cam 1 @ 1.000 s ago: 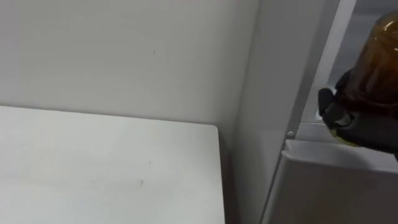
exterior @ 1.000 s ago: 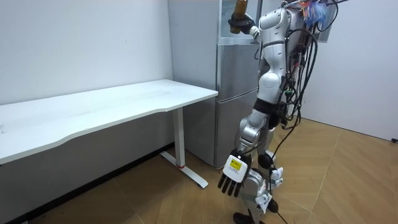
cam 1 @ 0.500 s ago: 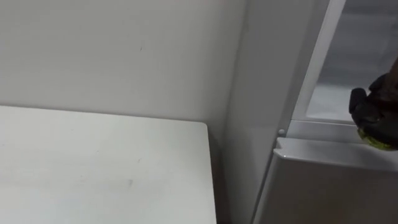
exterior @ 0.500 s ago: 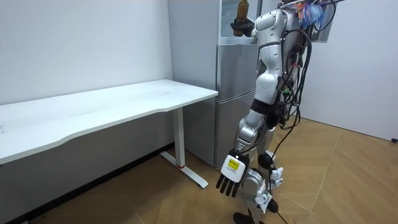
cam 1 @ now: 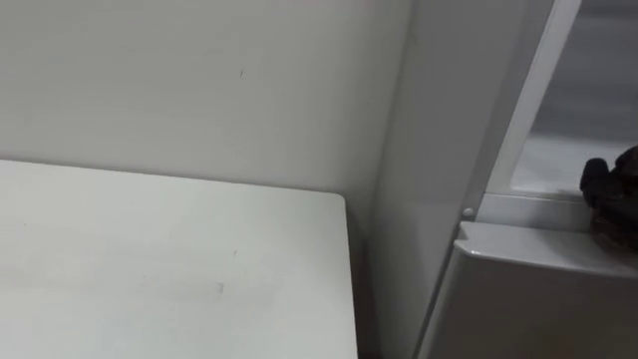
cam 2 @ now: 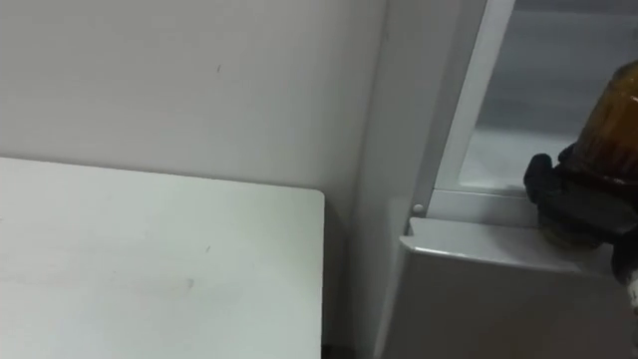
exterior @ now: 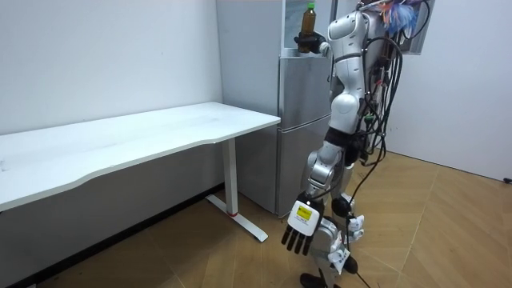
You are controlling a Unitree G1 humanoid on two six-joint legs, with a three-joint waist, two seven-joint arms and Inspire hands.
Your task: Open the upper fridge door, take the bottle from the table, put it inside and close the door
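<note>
Since a second ago the fingers (cam 2: 543, 178) of your right hand (cam 2: 590, 204) have come lower and deeper, still grasping the base of the amber bottle (cam 2: 620, 105). It is upright at the opening of the upper fridge compartment (cam 2: 543, 70), over the front ledge (cam 2: 478, 207). Seat the base flat and well back from that ledge before you loosen, then withdraw straight. Left of the fridge (exterior: 304, 120) lies the white surface (cam 1: 169, 269); your left hand (exterior: 298, 232) hangs relaxed, low.
</note>
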